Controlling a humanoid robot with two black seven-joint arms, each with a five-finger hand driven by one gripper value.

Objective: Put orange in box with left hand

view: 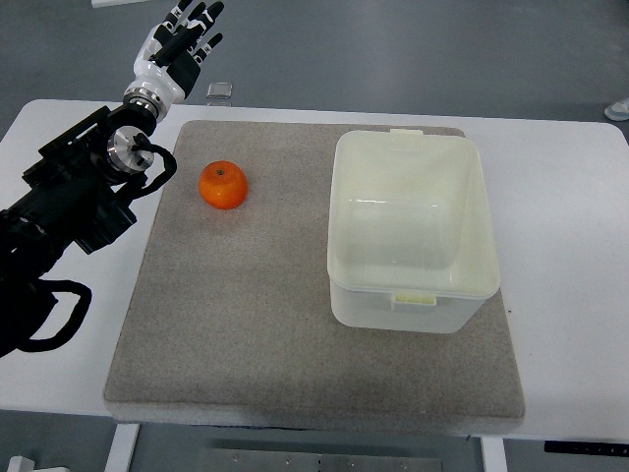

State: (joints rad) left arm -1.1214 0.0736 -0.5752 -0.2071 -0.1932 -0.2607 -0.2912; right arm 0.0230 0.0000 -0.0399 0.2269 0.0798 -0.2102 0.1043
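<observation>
An orange (223,185) rests on the grey mat (246,324), in its far left part. To its right stands a pale translucent box (412,230), open at the top and with nothing in it. My left hand (183,42) is raised beyond the far left corner of the mat, past the table's far edge, fingers spread and holding nothing. It is well apart from the orange, up and to the left of it. The black left arm (69,206) reaches in from the left edge. The right arm does not show.
The mat lies on a white table (570,197). A small clear object (219,91) sits at the table's far edge near the hand. Grey floor lies beyond the table.
</observation>
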